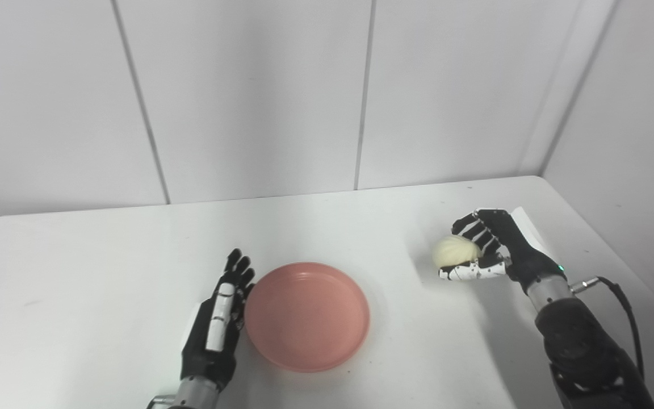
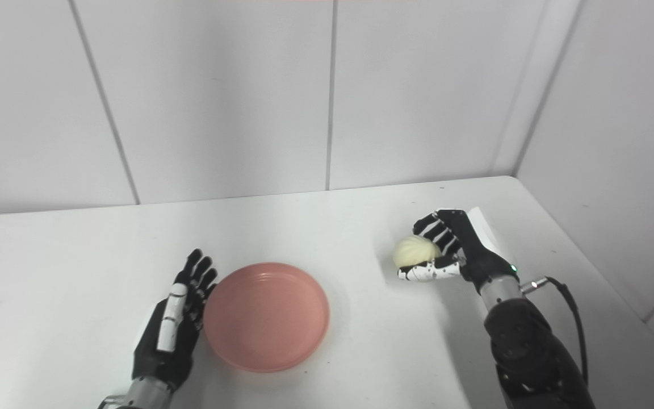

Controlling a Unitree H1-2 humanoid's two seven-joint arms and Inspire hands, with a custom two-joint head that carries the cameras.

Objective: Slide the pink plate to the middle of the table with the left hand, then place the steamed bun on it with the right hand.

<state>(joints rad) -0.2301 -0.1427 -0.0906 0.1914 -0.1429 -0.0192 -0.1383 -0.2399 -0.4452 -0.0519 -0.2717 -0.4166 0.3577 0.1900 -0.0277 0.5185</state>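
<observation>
The pink plate lies flat near the middle of the white table, holding nothing. My left hand stands on edge against the plate's left rim, fingers straight and together, open. To the right, the pale yellow steamed bun sits in my right hand, whose fingers curl over its far side with the thumb under its near side. The bun is well to the right of the plate.
A white wall of panels runs behind the table, and a second wall closes the right side. The table's far right corner is rounded. A cable loops off my right wrist.
</observation>
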